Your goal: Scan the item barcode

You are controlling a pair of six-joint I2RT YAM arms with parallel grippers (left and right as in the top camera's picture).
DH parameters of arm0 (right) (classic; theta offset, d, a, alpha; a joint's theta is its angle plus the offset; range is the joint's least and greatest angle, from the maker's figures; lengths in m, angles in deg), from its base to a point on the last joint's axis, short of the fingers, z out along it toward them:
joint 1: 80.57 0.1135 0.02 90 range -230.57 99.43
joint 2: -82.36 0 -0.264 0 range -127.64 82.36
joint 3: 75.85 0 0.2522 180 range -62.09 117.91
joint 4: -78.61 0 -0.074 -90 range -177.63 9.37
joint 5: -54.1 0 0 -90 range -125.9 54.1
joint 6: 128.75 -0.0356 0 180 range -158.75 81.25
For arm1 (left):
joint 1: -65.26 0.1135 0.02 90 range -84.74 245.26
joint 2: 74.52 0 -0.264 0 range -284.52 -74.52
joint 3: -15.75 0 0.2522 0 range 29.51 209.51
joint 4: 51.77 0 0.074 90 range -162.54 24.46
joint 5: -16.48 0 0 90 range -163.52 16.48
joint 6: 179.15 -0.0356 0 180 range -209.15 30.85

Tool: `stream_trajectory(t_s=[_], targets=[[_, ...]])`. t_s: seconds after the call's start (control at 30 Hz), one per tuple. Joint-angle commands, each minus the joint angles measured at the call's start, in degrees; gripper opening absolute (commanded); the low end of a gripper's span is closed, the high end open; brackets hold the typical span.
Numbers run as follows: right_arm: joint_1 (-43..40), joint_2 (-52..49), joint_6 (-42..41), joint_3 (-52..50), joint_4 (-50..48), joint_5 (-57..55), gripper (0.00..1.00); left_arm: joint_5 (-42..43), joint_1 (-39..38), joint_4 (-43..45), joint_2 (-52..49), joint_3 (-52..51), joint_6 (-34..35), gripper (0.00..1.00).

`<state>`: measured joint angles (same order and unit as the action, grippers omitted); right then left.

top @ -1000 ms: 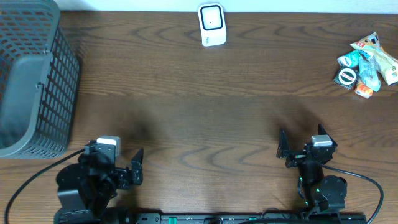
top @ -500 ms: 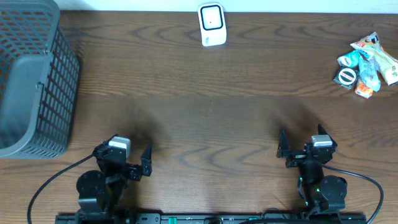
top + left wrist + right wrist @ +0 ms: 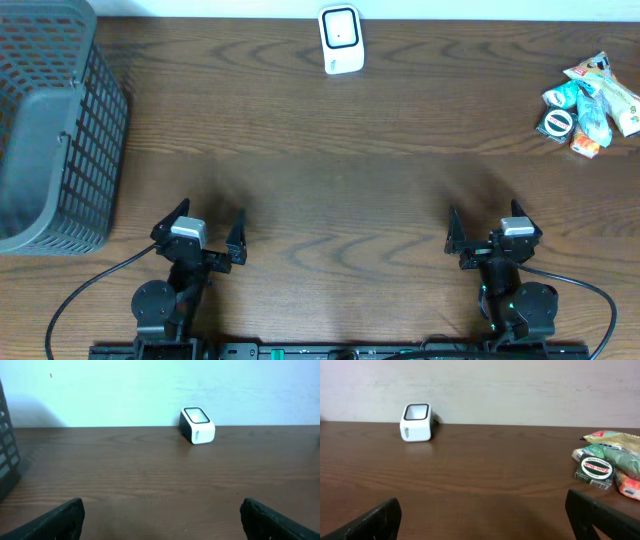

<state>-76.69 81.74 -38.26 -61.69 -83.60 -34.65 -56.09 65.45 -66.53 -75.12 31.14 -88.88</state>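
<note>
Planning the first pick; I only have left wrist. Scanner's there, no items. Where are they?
Observer: A pile of snack packets lies far right on the table, well right of the scanner.
Operator: Right gripper holding anything?
Observer: No, the right gripper is open and empty, at the near edge.
Operator: Dark thing at my left edge?
Observer: A grey mesh basket standing at the table's left end.

Overhead looks straight down; both wrist views face forward, seemingly level, sharing the scanner (image 3: 197, 425).
</note>
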Motion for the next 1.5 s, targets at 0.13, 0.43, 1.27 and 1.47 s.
stream_trajectory(t_s=[0.13,0.43,1.27,1.47], targets=[[-0.20,0.35,0.44,-0.07,0.28,-0.26,0.99,-5.44,-0.92,-0.52,0.50,-1.40,2.82,0.98],[-0.20,0.35,0.44,-0.07,0.31,-0.26,0.99,-6.36,-0.92,-2.14,0.50,-1.40,2.80,0.98],[-0.20,0.35,0.42,-0.07,0.28,-0.26,0.99,-13.03,-2.62,-3.02,0.50,-1.40,1.95,0.98],[-0.17,0.35,0.44,-0.07,0.28,-0.26,0.99,-13.00,-2.62,-3.02,0.50,-1.40,0.37,0.98]])
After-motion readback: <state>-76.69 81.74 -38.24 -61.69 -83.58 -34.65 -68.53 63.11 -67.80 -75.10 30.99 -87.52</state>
